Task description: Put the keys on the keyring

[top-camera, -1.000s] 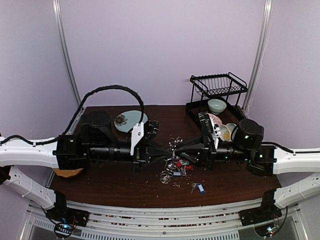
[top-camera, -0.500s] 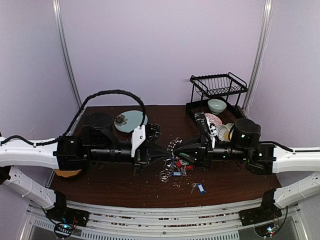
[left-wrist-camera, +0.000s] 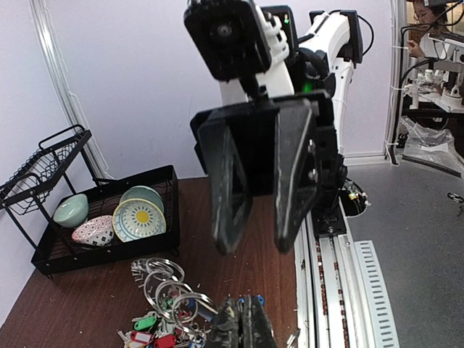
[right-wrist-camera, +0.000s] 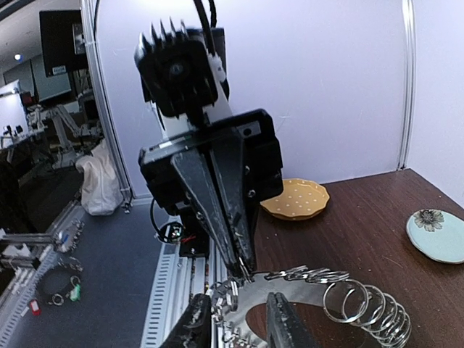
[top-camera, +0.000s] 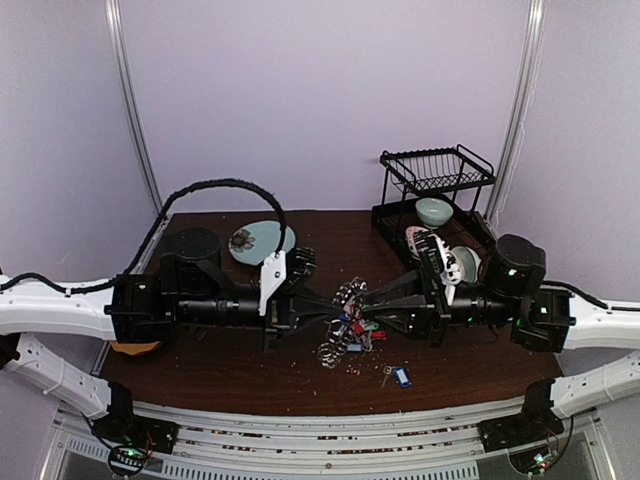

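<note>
left end effector (right-wrist-camera: 243,272) clamped on the keyring (right-wrist-camera: 312,286) at mid tabletop (top-camera: 230,370); right end effector (left-wrist-camera: 254,246) fingers apart. Risk: thin ring slips the pinch or twists when right pushes tagged keys (top-camera: 352,335) on

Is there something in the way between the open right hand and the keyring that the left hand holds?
Nothing visible is. In the right wrist view the keyring hangs just ahead of the right hand, with only air between. The left hand pinches it from the far side.
</note>
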